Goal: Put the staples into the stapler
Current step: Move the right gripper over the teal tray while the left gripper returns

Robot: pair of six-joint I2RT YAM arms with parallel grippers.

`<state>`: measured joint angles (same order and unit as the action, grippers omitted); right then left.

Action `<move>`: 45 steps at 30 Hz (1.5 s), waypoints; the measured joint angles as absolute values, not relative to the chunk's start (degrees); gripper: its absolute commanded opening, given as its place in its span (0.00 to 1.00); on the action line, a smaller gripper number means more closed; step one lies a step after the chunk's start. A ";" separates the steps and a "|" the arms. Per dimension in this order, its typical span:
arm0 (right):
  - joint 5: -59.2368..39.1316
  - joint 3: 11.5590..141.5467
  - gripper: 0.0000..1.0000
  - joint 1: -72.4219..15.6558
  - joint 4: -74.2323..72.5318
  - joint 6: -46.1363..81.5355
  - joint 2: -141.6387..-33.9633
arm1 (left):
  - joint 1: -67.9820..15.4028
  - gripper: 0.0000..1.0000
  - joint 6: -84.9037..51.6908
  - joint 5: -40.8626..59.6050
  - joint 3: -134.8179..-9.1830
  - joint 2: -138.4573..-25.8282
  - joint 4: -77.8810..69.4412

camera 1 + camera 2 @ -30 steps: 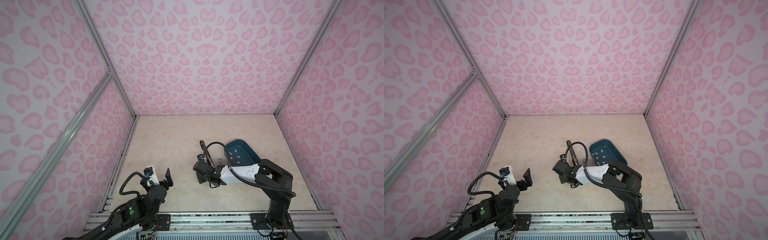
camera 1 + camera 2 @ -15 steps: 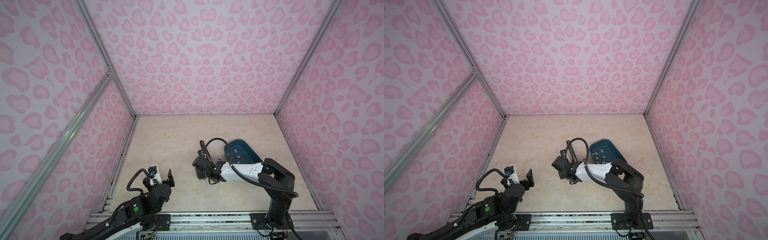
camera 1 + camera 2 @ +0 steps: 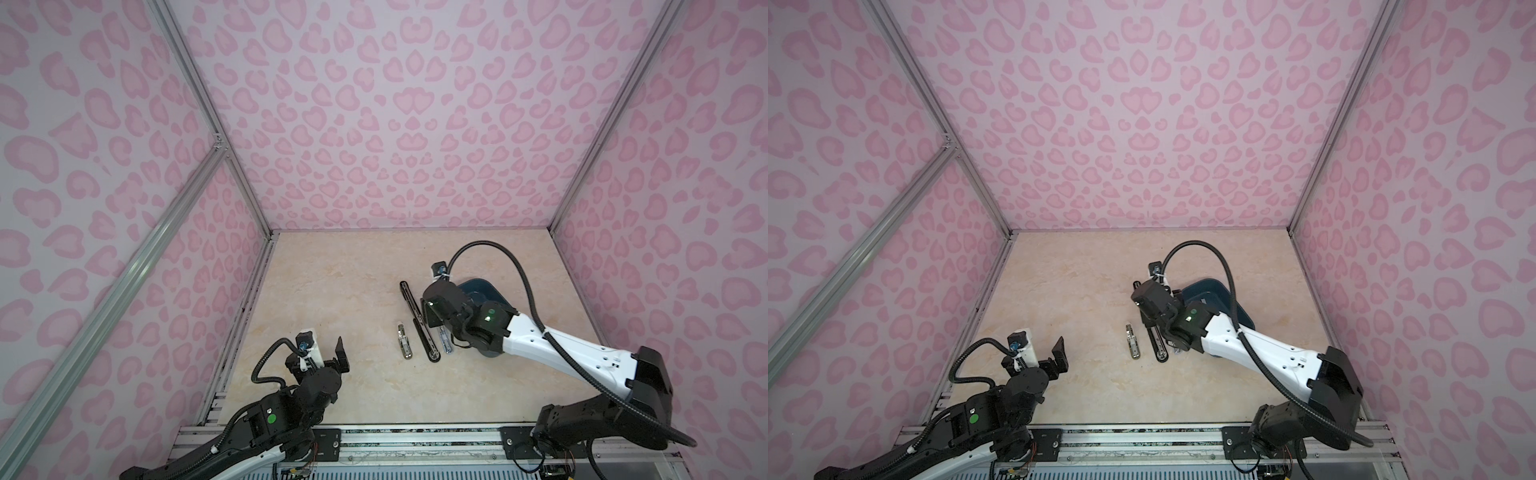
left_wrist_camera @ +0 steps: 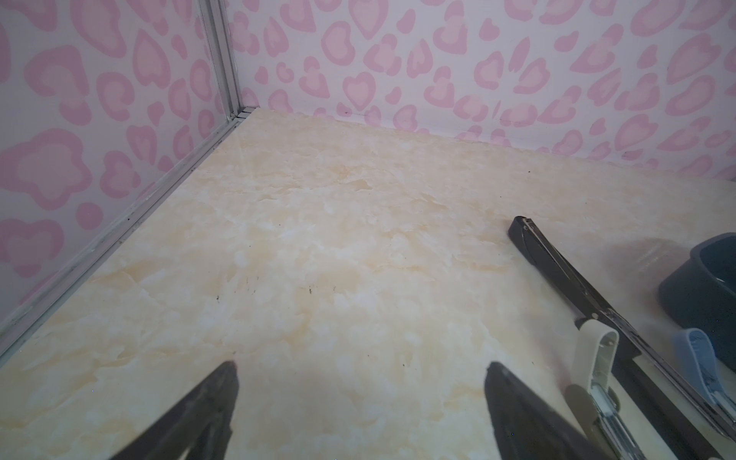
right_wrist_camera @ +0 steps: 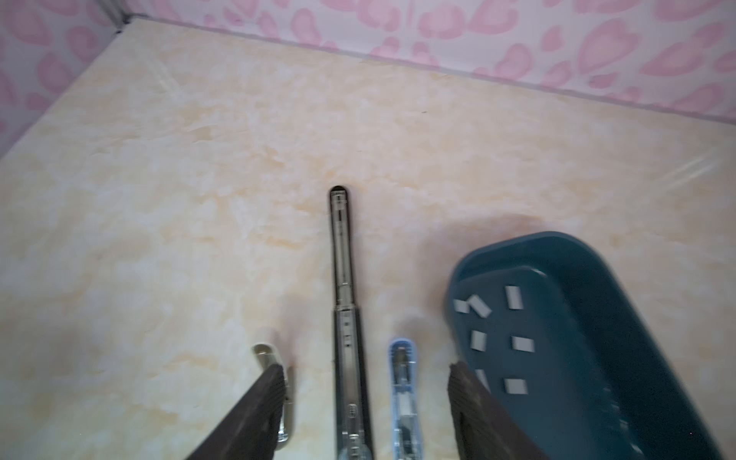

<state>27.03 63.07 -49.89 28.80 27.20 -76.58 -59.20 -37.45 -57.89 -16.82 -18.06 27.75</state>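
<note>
1. The marble-look tabletop (image 3: 332, 282) fills the lower middle of both top views, and pink-patterned walls (image 3: 395, 104) rise around it.
2. The right arm (image 3: 561, 345) reaches in from the lower right. The right gripper (image 5: 366, 370) hovers above the staplers, right of centre. Its fingers are spread and grasp nothing.
3. The left gripper (image 3: 324, 349) sits at lower left, well apart from every object, with its fingers released wide and empty.
4. A dark teal bin (image 5: 577, 275) stands right of centre and is partly hidden by the right arm in both top views.
5. A long black stapler (image 3: 417, 322) lies opened flat on the table, just left of the bin.
6. A small cream stapler (image 3: 404, 341) lies just left of the long one. A small blue stapler (image 5: 404, 382) lies between the long one and the bin.
7. The staples (image 5: 522, 343), short pale grey strips, lie scattered on the bin's floor.
</note>
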 measured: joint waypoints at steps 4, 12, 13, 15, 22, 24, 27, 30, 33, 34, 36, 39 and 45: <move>25.82 52.77 0.54 -38.46 26.20 23.40 -68.84 | -59.16 0.97 -37.41 -58.00 -16.82 -17.47 27.75; 17.50 48.66 0.48 -27.86 23.42 22.28 -66.76 | -59.07 0.97 -32.86 -52.58 -18.44 -13.93 27.27; 17.26 48.75 0.47 -27.38 23.38 22.28 -66.92 | -59.05 0.97 -32.73 -52.29 -19.59 -13.74 27.03; 16.08 48.75 0.43 -25.85 23.16 22.28 -67.75 | -59.05 0.97 -30.59 -51.81 -22.72 -13.96 24.99; 9.50 49.87 0.33 -20.21 23.05 22.92 -76.95 | -52.16 0.97 -19.27 -46.06 -30.94 -32.40 13.78; 8.32 50.30 0.32 -20.08 23.05 22.92 -79.24 | -46.30 0.97 -18.06 -40.58 -33.36 -41.50 10.41; 7.22 50.13 0.33 -19.92 23.90 22.94 -79.88 | -41.01 0.97 -17.89 -35.11 -34.30 -50.54 6.63; 7.60 48.56 0.32 -19.86 24.45 23.40 -77.58 | -38.33 0.97 -16.08 -29.39 -34.06 -52.64 3.01; 7.44 46.00 0.28 -19.86 25.74 24.62 -75.70 | -32.36 0.97 -15.81 -22.68 -32.53 -53.15 -1.28; 7.18 45.30 0.27 -19.86 26.59 24.91 -75.50 | -30.15 0.97 -15.81 -20.21 -32.08 -53.74 -1.63; 6.50 44.18 0.26 -20.01 27.46 26.00 -75.16 | -27.90 0.97 -15.38 -18.15 -31.42 -54.26 -1.52; 5.69 42.15 0.22 -20.29 28.42 27.29 -74.72 | -26.94 0.97 -14.74 -15.42 -30.72 -54.22 -1.80; 4.19 40.60 0.20 -23.22 29.91 30.87 -75.09 | -26.30 0.97 -12.19 -13.50 -34.13 -58.78 -2.17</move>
